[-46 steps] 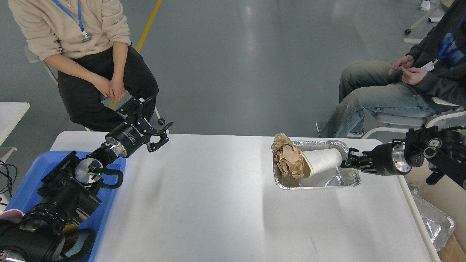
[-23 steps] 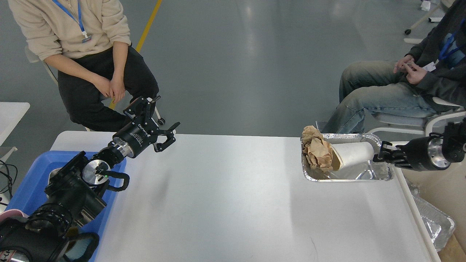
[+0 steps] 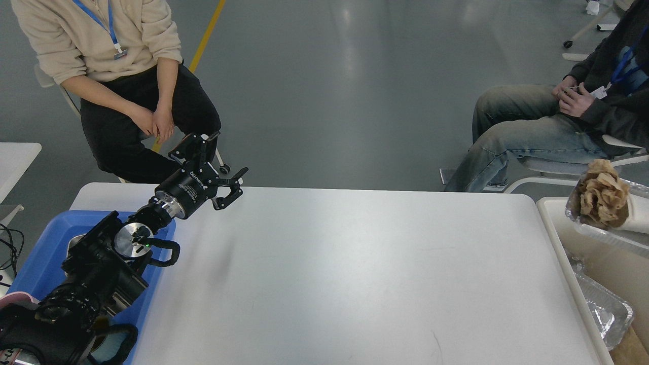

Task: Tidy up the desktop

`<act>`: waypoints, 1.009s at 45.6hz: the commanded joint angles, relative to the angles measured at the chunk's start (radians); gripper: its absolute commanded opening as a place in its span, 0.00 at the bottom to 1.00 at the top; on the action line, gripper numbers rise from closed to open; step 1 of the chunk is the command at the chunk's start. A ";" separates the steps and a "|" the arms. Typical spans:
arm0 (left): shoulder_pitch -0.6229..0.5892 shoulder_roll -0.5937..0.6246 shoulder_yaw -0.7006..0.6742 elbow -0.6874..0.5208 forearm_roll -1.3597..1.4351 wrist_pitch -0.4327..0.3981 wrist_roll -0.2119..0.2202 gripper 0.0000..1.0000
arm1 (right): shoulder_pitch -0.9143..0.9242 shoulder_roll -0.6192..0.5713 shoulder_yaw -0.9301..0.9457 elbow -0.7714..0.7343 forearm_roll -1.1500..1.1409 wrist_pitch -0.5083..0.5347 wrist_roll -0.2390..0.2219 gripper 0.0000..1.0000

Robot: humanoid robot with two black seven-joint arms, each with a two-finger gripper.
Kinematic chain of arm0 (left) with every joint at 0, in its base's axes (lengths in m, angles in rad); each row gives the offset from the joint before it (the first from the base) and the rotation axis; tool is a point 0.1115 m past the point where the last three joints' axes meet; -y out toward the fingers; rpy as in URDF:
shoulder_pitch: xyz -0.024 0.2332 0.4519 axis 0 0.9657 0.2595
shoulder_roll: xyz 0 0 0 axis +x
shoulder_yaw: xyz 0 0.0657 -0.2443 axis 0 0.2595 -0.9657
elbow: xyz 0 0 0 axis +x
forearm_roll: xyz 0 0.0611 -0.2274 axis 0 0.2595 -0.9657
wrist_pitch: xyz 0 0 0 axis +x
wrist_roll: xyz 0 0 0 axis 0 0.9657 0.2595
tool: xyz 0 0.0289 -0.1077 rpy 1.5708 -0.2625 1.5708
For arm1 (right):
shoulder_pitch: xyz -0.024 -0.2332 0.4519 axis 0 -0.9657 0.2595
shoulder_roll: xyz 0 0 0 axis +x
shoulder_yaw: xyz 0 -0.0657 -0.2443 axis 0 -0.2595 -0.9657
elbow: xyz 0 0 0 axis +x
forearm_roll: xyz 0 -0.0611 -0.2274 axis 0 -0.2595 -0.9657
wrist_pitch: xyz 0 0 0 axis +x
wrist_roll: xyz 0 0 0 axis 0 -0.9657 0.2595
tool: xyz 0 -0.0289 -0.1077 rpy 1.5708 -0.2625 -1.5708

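**White bench with one arm hovering at its far left corner**

The desktop, a large white bench with rounded corners, is filling most of the lower part of the head view. Its long axis is running left to right across the picture, with the far edge lying toward two seated people and the near edge running out of the bottom of the picture. A faint dark mark is showing near the bottom edge, right of centre.

A blue tray is sitting at the bench's left end, mostly hidden under the robot's black left arm. That arm is coming in from the lower left and reaching up and to the right. The left gripper is hanging over the far left corner of the bench, its jaws spread apart and holding nothing.

At the right edge of the view, just past the bench's right end, a foil tray is sitting above a pale bin, cut off by the picture's edge. It is carrying crumpled brown paper and a white paper cup lying on its side. Another foil tray is lying lower down beside the bench. The right gripper is not showing anywhere.
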State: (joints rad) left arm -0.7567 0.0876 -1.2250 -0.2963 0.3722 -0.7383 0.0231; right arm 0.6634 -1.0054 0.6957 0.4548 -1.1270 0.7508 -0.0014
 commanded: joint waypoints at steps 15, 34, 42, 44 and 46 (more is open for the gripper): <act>-0.001 -0.008 0.004 -0.006 0.001 -0.004 -0.023 0.97 | -0.192 0.177 -0.007 -0.359 0.346 -0.186 0.017 0.00; -0.001 -0.009 0.004 -0.009 0.001 -0.004 -0.023 0.97 | -0.197 0.403 -0.004 -0.498 0.438 -0.530 0.005 0.00; -0.001 -0.009 0.006 -0.023 0.002 -0.004 -0.023 0.97 | -0.199 0.436 -0.004 -0.501 0.474 -0.561 0.005 0.00; -0.001 -0.009 0.006 -0.024 0.002 -0.003 -0.023 0.97 | -0.203 0.442 -0.004 -0.501 0.481 -0.567 0.005 0.00; -0.001 -0.011 0.006 -0.026 0.002 -0.004 -0.023 0.97 | -0.208 0.447 -0.004 -0.501 0.484 -0.570 0.005 0.00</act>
State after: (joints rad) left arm -0.7580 0.0772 -1.2199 -0.3163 0.3742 -0.7422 -0.0011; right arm 0.4649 -0.5748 0.6918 -0.0457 -0.6588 0.1939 0.0031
